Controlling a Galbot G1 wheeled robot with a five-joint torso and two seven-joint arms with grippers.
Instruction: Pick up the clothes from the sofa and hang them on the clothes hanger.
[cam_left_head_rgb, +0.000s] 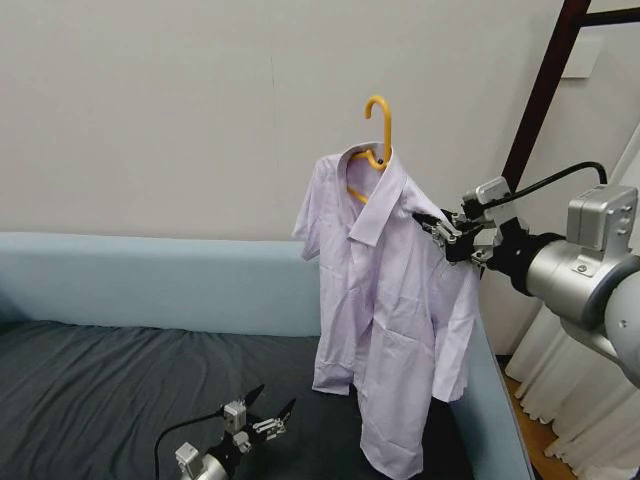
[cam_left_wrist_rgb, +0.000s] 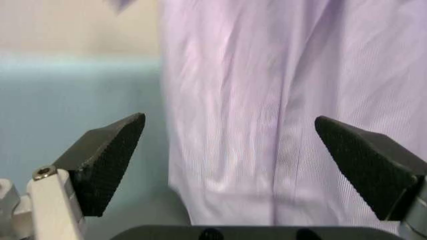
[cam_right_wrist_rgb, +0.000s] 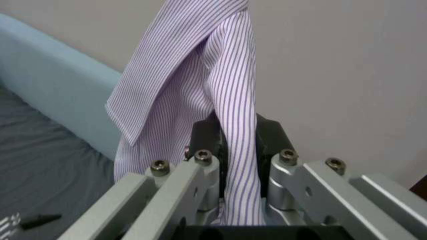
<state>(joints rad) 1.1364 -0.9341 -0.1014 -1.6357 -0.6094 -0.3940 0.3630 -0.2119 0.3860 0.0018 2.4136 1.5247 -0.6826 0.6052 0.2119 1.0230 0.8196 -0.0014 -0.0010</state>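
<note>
Above the sofa, right gripper pinches the hanging shirt (left gripper gapes below).

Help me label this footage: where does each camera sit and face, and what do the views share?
Head view: on the head, looking forward and down at the sofa and the shirt on the hanger; right gripper shut on the shirt, left gripper open above the sofa.
Left wrist view: on the left wrist, facing the shirt's hem past its open gripper.
Right wrist view: on the right wrist, facing the shirt it pinches.
Shared: shirt and sofa in all.
</note>
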